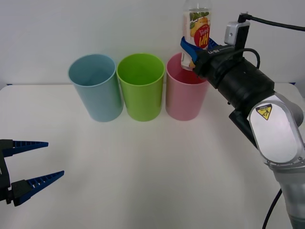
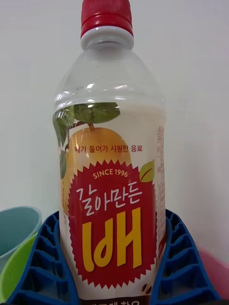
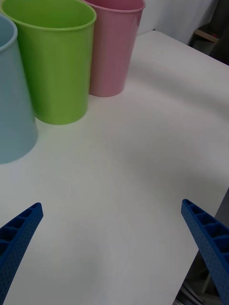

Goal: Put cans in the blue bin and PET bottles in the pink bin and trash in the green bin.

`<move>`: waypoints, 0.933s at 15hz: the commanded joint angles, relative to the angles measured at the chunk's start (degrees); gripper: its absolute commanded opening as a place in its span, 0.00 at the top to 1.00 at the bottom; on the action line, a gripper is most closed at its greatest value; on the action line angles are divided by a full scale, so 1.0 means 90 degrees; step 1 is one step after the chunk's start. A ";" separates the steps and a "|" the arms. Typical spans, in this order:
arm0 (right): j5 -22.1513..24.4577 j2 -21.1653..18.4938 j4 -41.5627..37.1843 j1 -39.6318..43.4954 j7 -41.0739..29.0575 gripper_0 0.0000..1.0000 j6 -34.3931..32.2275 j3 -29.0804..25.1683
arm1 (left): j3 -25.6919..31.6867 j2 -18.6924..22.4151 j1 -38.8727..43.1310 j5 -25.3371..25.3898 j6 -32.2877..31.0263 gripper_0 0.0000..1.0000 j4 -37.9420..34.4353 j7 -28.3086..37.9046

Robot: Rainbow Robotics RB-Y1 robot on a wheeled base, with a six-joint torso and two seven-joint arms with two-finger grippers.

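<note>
White table (image 1: 143, 171) carried three bins. Over the pink bin (image 1: 186, 95) hung the PET bottle (image 1: 195, 31), label reading "SINCE 1996", clamped upright by the right gripper (image 1: 193, 50), arm outstretched. Left gripper (image 1: 40, 160) gaped, parked well above the table.

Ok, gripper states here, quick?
Left gripper: open, empty, well above the table.
Right gripper: shut on the PET bottle, held above the pink bin.

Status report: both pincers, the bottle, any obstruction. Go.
Right pincer shut on PET bottle, upright above pink bin rim. Left pincer open, idle well above table at near left. Nothing blocking the drop.
</note>
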 commanded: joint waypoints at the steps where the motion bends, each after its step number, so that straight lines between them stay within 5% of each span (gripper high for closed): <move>1: 0.0183 0.0058 0.0737 -0.0453 0.0076 1.00 0.0183 -0.0111 | 0.0000 0.0000 0.0000 0.0000 0.0000 0.00 0.0000 0.0000; 14: 0.0467 0.0204 0.1616 -0.0668 0.0252 1.00 0.0417 -0.0013 | 0.0000 0.0000 0.0000 0.0000 0.0000 0.00 0.0000 0.0000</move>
